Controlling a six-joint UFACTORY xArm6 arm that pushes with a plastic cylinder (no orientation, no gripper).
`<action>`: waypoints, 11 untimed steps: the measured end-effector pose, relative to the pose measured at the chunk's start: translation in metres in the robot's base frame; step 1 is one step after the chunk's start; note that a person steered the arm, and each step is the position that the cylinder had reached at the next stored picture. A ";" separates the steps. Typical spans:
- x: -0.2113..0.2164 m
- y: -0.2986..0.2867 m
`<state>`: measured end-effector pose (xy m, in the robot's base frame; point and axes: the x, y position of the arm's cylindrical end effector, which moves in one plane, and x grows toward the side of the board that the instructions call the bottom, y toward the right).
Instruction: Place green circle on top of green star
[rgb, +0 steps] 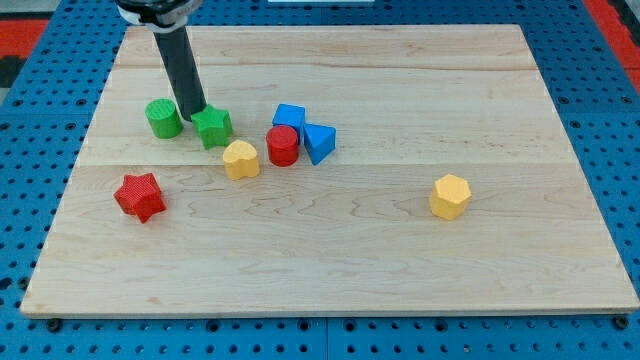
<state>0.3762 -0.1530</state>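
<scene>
The green circle (163, 118) stands at the board's upper left. The green star (213, 127) lies just to its right, a small gap between them. My tip (194, 118) is down in that gap, between the two green blocks, close against the star's left side. The rod rises from it toward the view's top left.
A yellow heart-like block (240, 159), a red cylinder (283, 145), a blue cube (289, 117) and a blue triangular block (319, 141) cluster right of the star. A red star (139, 196) lies at lower left. A yellow hexagon (450, 196) sits at right. The wooden board (400, 260) rests on a blue pegboard.
</scene>
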 end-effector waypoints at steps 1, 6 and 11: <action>0.023 0.023; -0.061 -0.097; -0.009 -0.030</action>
<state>0.3669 -0.1830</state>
